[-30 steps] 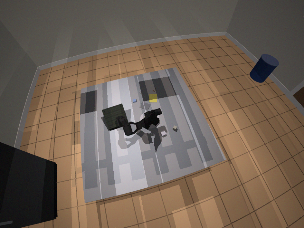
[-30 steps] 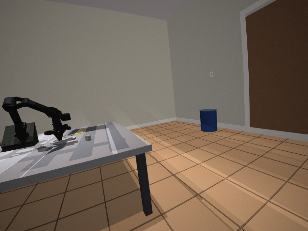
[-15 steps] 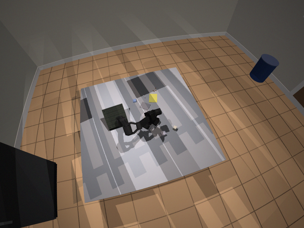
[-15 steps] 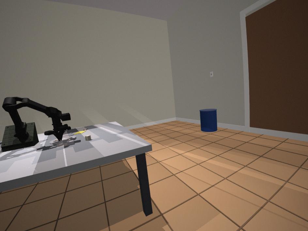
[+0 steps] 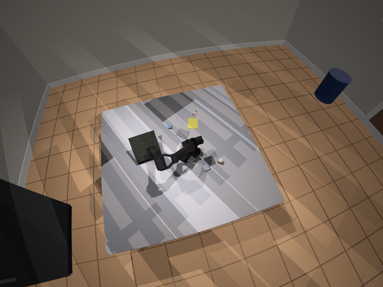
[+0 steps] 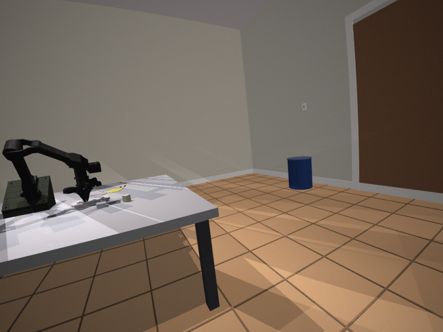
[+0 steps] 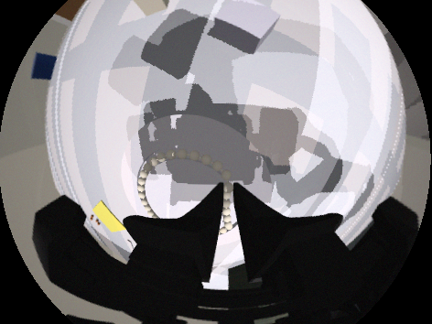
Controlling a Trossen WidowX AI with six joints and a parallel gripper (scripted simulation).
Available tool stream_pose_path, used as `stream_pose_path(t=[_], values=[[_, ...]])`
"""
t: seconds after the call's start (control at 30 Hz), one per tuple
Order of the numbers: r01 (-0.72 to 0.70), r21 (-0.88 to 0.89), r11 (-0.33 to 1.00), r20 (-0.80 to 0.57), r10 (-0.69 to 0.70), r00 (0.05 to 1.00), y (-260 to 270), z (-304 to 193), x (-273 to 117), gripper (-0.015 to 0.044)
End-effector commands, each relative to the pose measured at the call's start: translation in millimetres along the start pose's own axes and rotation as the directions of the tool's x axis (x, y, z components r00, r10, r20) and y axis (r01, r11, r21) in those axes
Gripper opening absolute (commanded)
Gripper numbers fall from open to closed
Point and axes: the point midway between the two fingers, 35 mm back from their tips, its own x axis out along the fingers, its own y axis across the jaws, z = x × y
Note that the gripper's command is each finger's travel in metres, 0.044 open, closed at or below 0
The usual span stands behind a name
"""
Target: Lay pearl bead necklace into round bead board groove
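The pearl bead necklace [image 7: 181, 154] is a loop of cream beads over the left part of the round bead board [image 7: 201, 132], a pale disc partly in shadow. My gripper [image 7: 229, 187] [image 6: 86, 200] is shut on the necklace's right side in the wrist view, with a bead between the fingertips and more beads trailing below them. The fingers point down, low over the board. The fingers hide part of the loop's near side. The frames do not show clearly how far the loop stands above the groove. In the top view the arm covers most of the board.
A lavender block [image 5: 205, 167] [image 7: 251, 17] and a beige cube [image 5: 220, 160] [image 6: 126, 197] stand beyond the board. A grey tile [image 5: 183, 133], a yellow square [image 5: 192, 123] [image 7: 109, 216], a blue block [image 5: 169, 126], a thin stick [image 5: 179, 119] and several small brown bits lie on the other side.
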Motion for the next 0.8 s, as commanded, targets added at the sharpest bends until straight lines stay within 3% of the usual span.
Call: stream_pose_path(t=[0.0,0.37,0.77], values=[[0.0,0.0,1.0,0.006,0.0,1.0,-6.4,2.3,-1.7,0.0],[0.0,0.0,1.0,0.006,0.0,1.0,-6.4,2.4,5.2,0.0],[0.0,0.002,1.0,0.001,0.0,1.0,-5.7,1.6,2.7,0.0315]])
